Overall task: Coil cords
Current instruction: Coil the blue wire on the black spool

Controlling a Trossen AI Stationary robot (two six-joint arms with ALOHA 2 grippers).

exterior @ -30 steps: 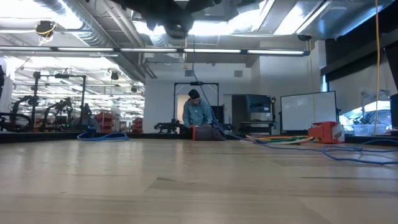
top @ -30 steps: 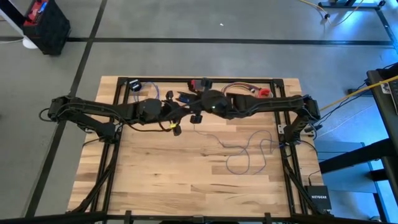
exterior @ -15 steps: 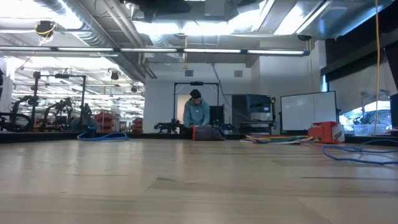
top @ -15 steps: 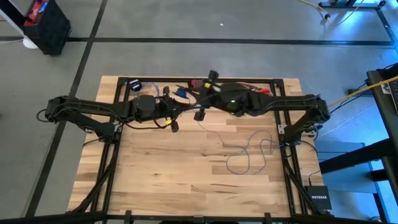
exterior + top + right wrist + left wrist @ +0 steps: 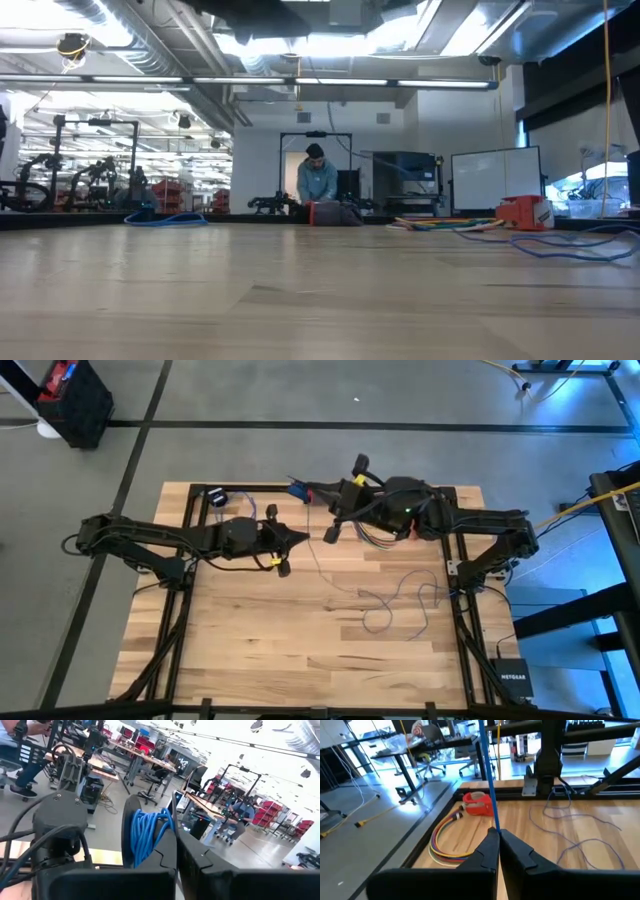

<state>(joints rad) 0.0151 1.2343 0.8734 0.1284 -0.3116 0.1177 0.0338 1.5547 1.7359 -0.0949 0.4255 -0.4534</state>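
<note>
Left gripper (image 5: 298,540) sits over the back middle of the tabletop (image 5: 250,640), fingers closed to a narrow point; in the left wrist view the left gripper (image 5: 497,834) pinches the thin blue-lilac cord (image 5: 486,770), which runs taut straight away from the fingertips. Right gripper (image 5: 297,487) is at the back edge of the tabletop, just beyond and slightly right of the left one, raised, arm reaching in from the right. In the right wrist view the right gripper (image 5: 176,836) has its fingers pressed together, clamped on the thin rim of a spool of blue coiled cord (image 5: 147,832).

From the grippers the cord (image 5: 345,588) drops to the wood and trails toward the right, ending in loose squiggly loops on the right middle of the tabletop, near the right arm's base. Same loops show in the left wrist view past the fingertips. In the low view a strand of the cord (image 5: 560,245) lies flat far right.

Other stuff at the back edge: a red tape roll (image 5: 479,803) with a bundle of coloured wires (image 5: 447,837) beside it, near the frame. A small black disc (image 5: 216,497) lies at the back left corner, apart from both grippers.

Low view background: a person (image 5: 317,180) in the room behind.
</note>
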